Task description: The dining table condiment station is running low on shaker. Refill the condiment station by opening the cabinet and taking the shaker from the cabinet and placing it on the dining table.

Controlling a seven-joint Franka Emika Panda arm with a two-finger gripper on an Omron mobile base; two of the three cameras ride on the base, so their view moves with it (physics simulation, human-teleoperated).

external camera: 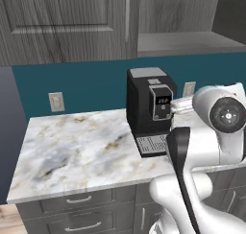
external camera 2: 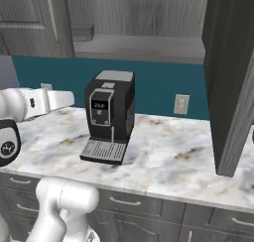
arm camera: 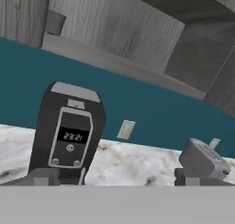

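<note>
Left base view: white arm (external camera: 211, 132) rising at lower right, folded at the elbow, over a marble counter (external camera: 72, 151) with a black coffee machine (external camera: 150, 111); grey wall cabinet (external camera: 67, 22) above with its door shut, a slim bar handle (external camera: 127, 17) on it. Right base view: the forearm reaches level from the left edge toward the coffee machine (external camera 2: 109, 117); cabinet (external camera 2: 34, 20) at upper left, open shelf beside it, a tall dark panel (external camera 2: 230, 77) at right. Hand view: pincer (arm camera: 117, 178) spread wide, holding and touching nothing, fingertips (arm camera: 43, 177) low in frame, pointed at the coffee machine (arm camera: 69, 131) and teal wall (arm camera: 151, 113).
</note>
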